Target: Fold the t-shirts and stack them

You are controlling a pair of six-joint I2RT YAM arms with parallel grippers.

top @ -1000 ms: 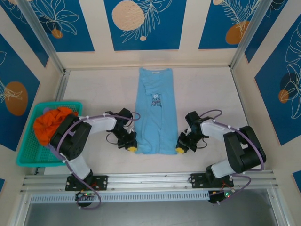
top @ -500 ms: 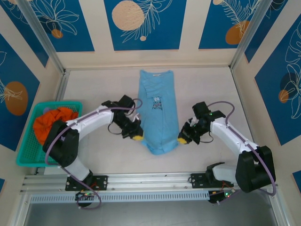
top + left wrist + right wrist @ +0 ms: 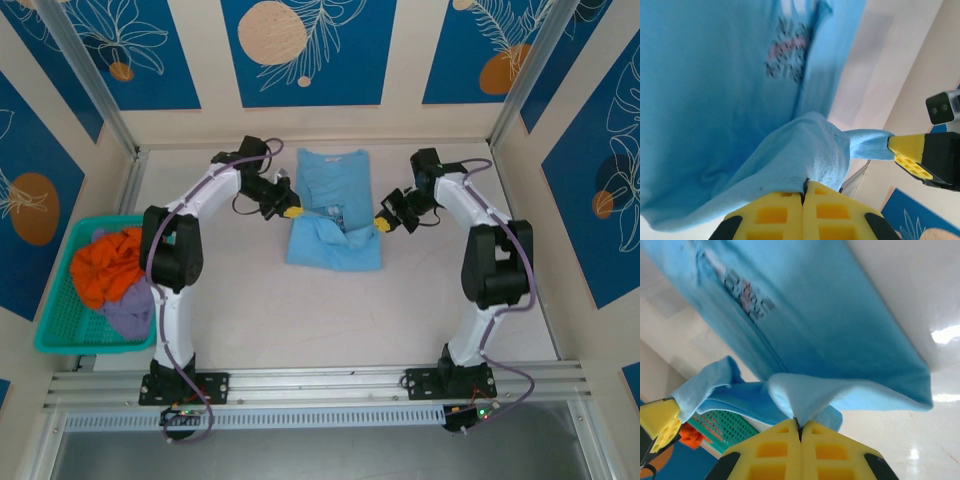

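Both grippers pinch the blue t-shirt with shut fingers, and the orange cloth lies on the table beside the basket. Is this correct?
Not quite. The orange cloth lies inside the teal basket, not on the table beside it; the top external view shows this. The rest holds: the left gripper and right gripper both pinch the blue t-shirt with shut fingers.

The left gripper point(image 3: 804, 192) has its 2 yellow fingers pressed flat together at the bottom edge, pinching a raised fold of the light-blue t-shirt point(image 3: 705, 100). The cloth spreads over the upper left, its chest lettering point(image 3: 786, 55) near the top. At right, the right gripper point(image 3: 907, 152) grips another bunched corner of the shirt. The pale table point(image 3: 890, 65) shows beyond the cloth's edge.
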